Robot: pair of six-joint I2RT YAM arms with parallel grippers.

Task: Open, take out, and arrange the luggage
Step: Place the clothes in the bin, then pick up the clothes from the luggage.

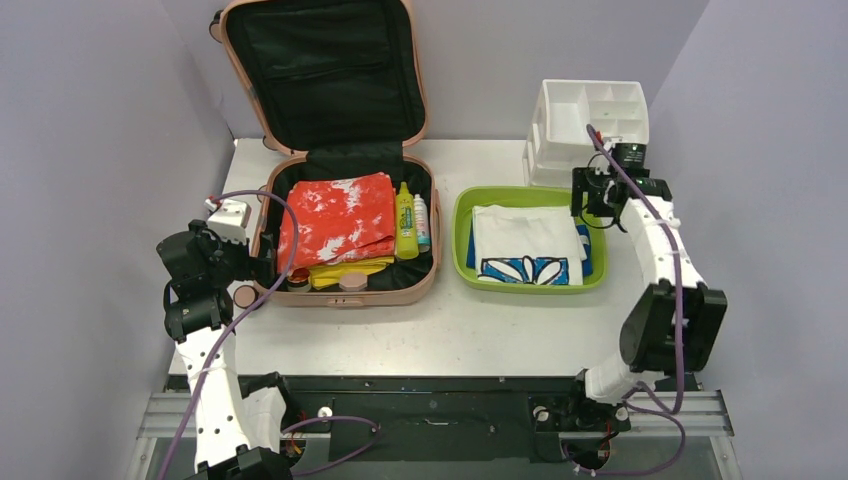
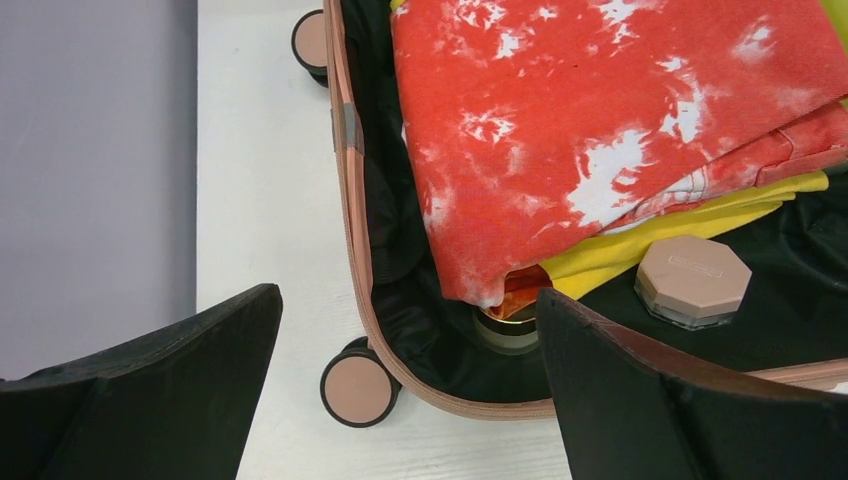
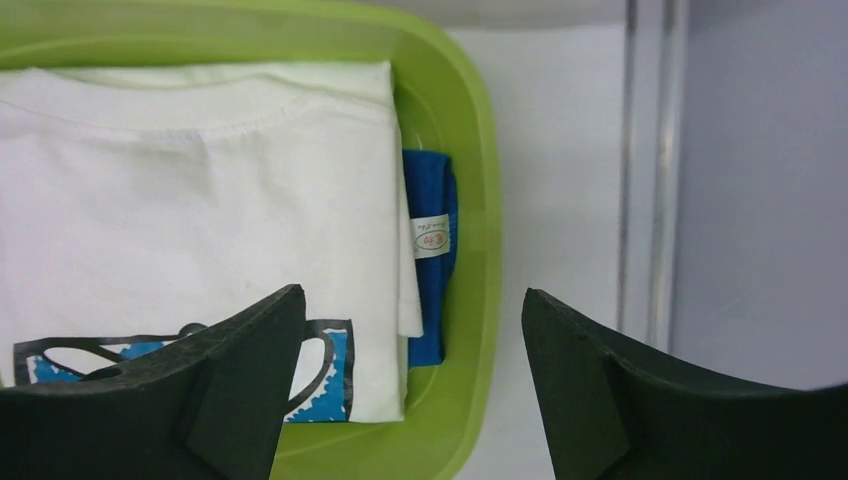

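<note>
The salmon-pink luggage (image 1: 400, 293) lies open at the table's back left, its black-lined lid standing up. Inside are a red tie-dye cloth (image 1: 335, 220), a yellow cloth (image 1: 345, 270), a yellow-green bottle (image 1: 405, 222), a small white bottle (image 1: 421, 222) and a pink octagonal jar (image 2: 692, 280). My left gripper (image 2: 408, 295) is open over the luggage's near left corner (image 2: 350, 200), one finger outside the shell and one inside, with nothing held. My right gripper (image 3: 412, 292) is open and empty above the right edge of the lime-green tray (image 3: 485, 150).
The green tray (image 1: 530, 193) holds a folded white T-shirt (image 1: 525, 245) with a blue print, over a blue cloth (image 3: 432, 250). A white compartmented organizer (image 1: 590, 125) stands behind the tray. Grey walls close in on the left, back and right.
</note>
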